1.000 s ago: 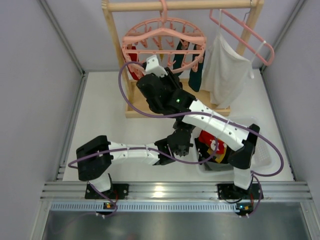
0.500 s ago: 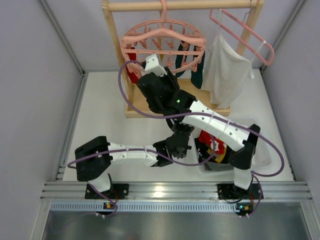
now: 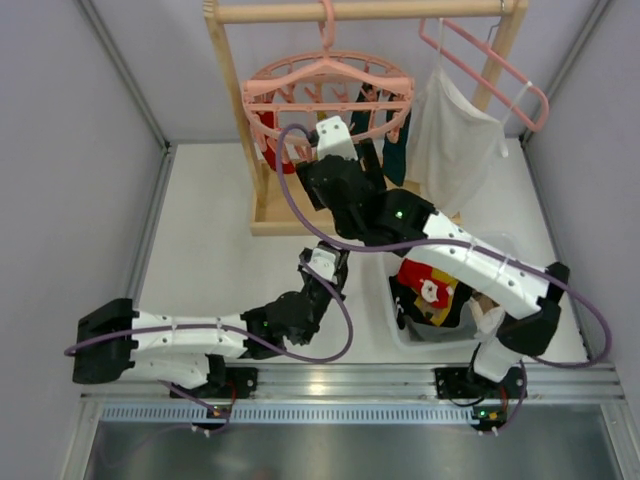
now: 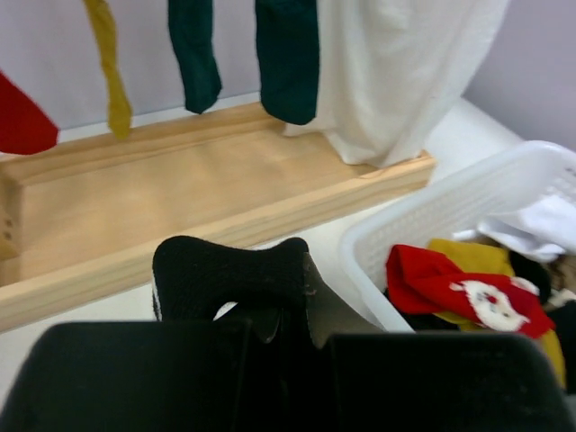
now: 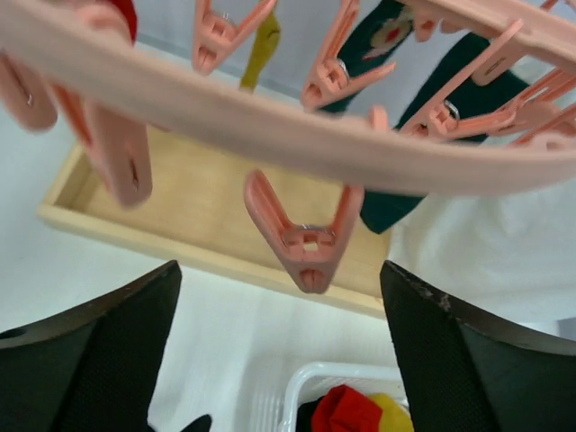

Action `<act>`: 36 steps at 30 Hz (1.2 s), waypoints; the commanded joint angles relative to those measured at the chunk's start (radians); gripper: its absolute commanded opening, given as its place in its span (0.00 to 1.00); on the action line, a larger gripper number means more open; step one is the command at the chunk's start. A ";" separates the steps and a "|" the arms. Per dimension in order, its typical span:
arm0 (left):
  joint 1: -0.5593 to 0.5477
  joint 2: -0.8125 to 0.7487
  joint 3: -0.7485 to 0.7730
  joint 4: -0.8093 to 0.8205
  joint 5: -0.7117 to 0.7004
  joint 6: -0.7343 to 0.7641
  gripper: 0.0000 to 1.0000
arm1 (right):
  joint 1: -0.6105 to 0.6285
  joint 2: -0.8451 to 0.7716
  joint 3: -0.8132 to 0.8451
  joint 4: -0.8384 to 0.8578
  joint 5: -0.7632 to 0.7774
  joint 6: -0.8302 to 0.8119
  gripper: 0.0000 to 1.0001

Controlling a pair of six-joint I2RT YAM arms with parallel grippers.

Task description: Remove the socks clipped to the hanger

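The round pink hanger hangs from the wooden rail, with red and dark teal socks clipped under it. My right gripper is just below its ring. In the right wrist view the right gripper stands open wide with nothing between its fingers, and an empty pink clip dangles above the gap. My left gripper is shut on a black sock, low and left of the basket. Beyond it hang red, mustard and teal socks.
A white basket at the right holds several loose socks, one of them red. The wooden rack's base lies under the hanger. A white cloth hangs on a plain pink hanger at the right. Grey walls close in both sides.
My right gripper has opened wide and shifted slightly toward the front under the hanger. The left arm has swung its elbow far left, its gripper drawn a little left of the basket.
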 commanded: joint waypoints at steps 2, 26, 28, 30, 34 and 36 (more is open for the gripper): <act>-0.006 -0.108 -0.055 -0.041 0.180 -0.157 0.00 | 0.031 -0.233 -0.125 0.016 -0.267 0.069 0.93; -0.006 0.170 0.406 -0.202 0.591 -0.260 0.00 | 0.033 -0.959 -0.589 -0.075 -0.401 0.149 0.99; -0.006 0.213 0.465 -0.247 0.591 -0.234 0.00 | 0.033 -0.991 -0.594 -0.079 -0.384 0.155 1.00; -0.004 0.289 0.557 -0.300 0.603 -0.225 0.00 | 0.033 -1.013 -0.603 -0.076 -0.350 0.160 0.99; -0.003 0.424 0.681 -0.347 0.666 -0.217 0.00 | 0.033 -1.066 -0.604 -0.076 -0.283 0.180 1.00; 0.002 0.504 0.765 -0.371 0.712 -0.226 0.06 | 0.033 -1.074 -0.592 -0.098 -0.211 0.200 0.99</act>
